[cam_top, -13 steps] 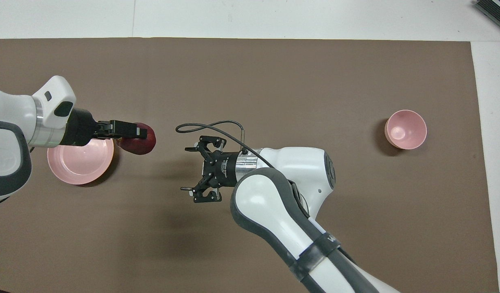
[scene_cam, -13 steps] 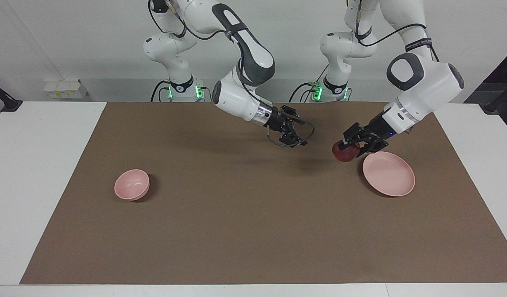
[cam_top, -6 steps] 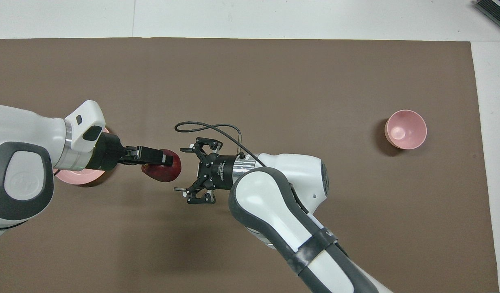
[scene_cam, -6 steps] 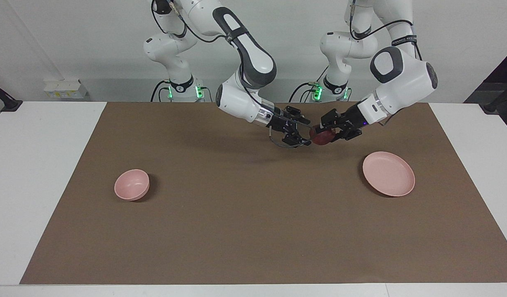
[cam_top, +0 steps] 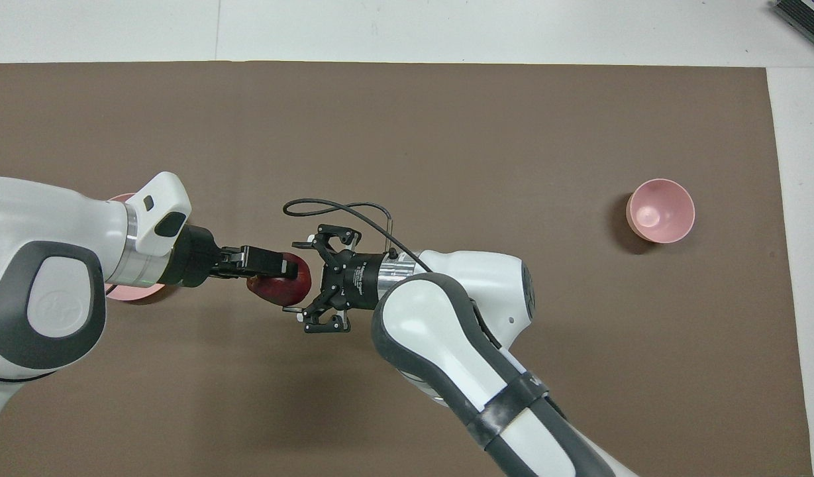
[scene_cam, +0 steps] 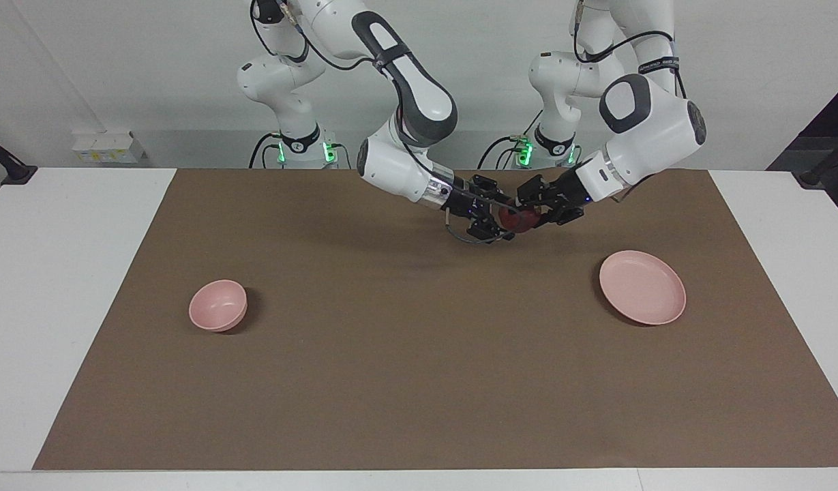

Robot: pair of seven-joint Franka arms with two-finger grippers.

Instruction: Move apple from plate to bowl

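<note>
Dark red, the small round apple point(scene_cam: 518, 219) is only partly visible in either view: in the facing view the black fingers of both grippers cover much of it, and in the overhead view the left gripper's fingers point(cam_top: 261, 260) lie across its top, so its yellowish patch cannot be made out. It hangs in the air over the brown mat point(scene_cam: 391, 382), about midway along the table, clamped in the left gripper point(scene_cam: 532, 213), whose fingers are closed on it. Whether the right gripper point(cam_top: 305, 284) touches the apple cannot be told; its fingers are spread wide, one at 12 o'clock and one at 6 o'clock of the fruit in the overhead view, with the apple between them. The left arm point(cam_top: 42, 265) reaches slanting down over the mat from 9 o'clock in the overhead view, its wrist covering most of the flat, shallow, pale pink round plate point(scene_cam: 642, 286), which shows whole and bare in the facing view toward the left arm's end. The right arm point(cam_top: 459, 344) rises from 5 o'clock, bent at the elbow, wrist level, a black cable point(cam_top: 340, 207) looping over it. Toward the right arm's end stands the small, deep, pale pink bowl point(scene_cam: 217, 305), well apart from both grippers.
</note>
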